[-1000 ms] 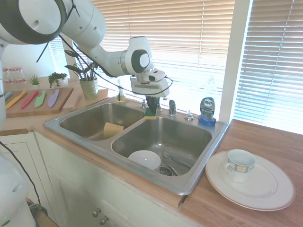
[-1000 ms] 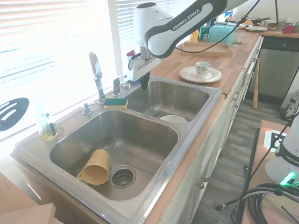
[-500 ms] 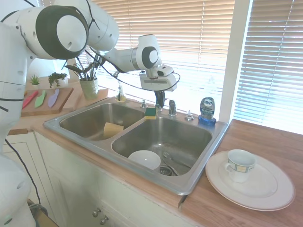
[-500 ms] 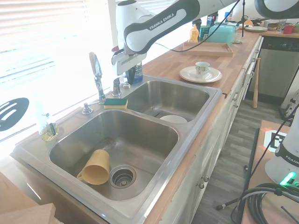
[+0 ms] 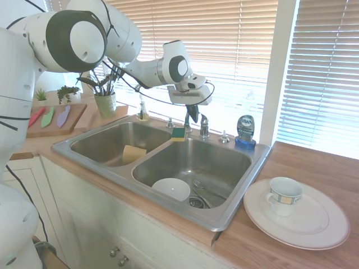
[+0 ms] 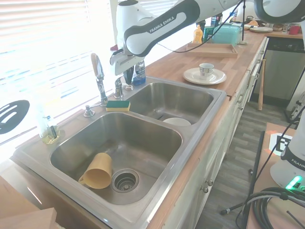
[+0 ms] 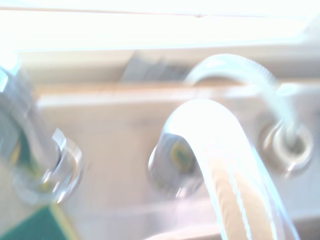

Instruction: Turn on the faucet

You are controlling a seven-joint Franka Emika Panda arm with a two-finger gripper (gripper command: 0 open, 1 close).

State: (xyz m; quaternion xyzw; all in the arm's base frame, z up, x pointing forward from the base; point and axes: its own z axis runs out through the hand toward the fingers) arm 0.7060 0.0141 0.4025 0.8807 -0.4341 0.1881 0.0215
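The faucet point(image 6: 98, 71) is a slim chrome spout standing at the back rim between the two basins; the bright window washes it out in the first exterior view. Its short chrome lever handle point(image 6: 118, 88) point(image 5: 204, 127) stands just beside the base. My gripper point(image 5: 192, 115) point(image 6: 128, 75) hangs just above and beside that handle, fingers pointing down and showing as one dark shape with nothing in them. The blurred wrist view shows the arched chrome handle point(image 7: 220, 165) close up, with the faucet base point(image 7: 45, 165) to one side.
A green and yellow sponge point(image 6: 117, 105) lies on the sink rim point(image 5: 168, 204) by the faucet. The blue-capped dish soap point(image 5: 245, 130) stands close behind the gripper. A white bowl point(image 5: 171, 189) and a yellow cup point(image 6: 97, 170) lie in the basins. A plate point(image 5: 314, 230) with a mug sits on the counter.
The arm has swung from above the sponge and basin edge back toward the window. The gripper now hangs by the faucet handle, a little higher than before.
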